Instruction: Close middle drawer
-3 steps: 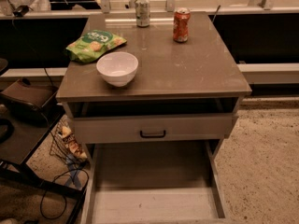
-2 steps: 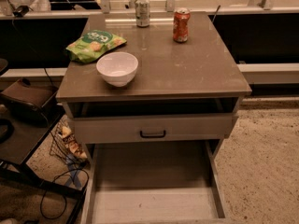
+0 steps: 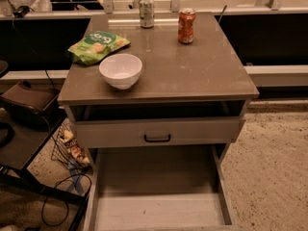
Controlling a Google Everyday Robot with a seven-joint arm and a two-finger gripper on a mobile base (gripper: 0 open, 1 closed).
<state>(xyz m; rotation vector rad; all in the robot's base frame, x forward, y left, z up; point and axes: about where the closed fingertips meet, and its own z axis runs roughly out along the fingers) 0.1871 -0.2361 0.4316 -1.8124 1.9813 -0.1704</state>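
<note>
The pincer is out of sight, beyond the edges of the camera view. No colour, shape, cable or marking of the robot can be told.

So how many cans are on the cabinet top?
2: a silver can at the back edge, an orange can just right of it. The gripper is out of view.

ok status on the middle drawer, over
pincer not in view. middle drawer pulled far out, bare inside showing. nothing seen blocking its way back in. top drawer above it shut.
</note>
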